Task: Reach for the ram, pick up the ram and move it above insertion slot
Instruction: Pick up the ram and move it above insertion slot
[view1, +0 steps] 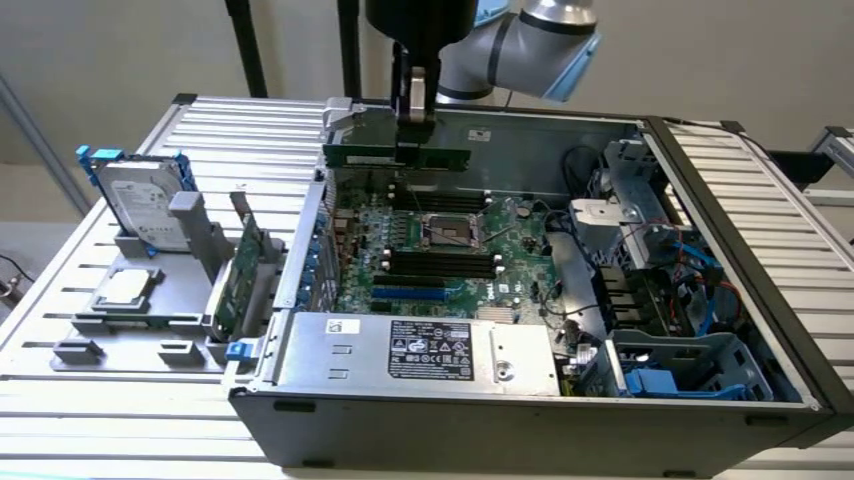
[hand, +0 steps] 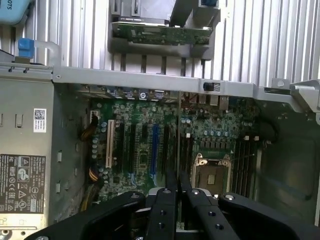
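the pincer (view1: 416, 128) is closed on the ram (view1: 396, 158), holding it level above the open computer case (view1: 534, 405), over the motherboard (view1: 441, 245) and its cpu socket (view1: 451, 231). the power supply (view1: 420, 352) sits in the case's near end.

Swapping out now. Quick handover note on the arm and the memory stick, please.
End effector: shut on the memory stick, gripping its top edge.
Memory stick: lifted, held level on edge over the open computer case, above the motherboard near its back side. In the wrist view it shows as a thin edge running beside the processor socket.
Done: reach, pick-up and lift.
Left: I cannot tell whether the stick is lined up over its slot; check that.
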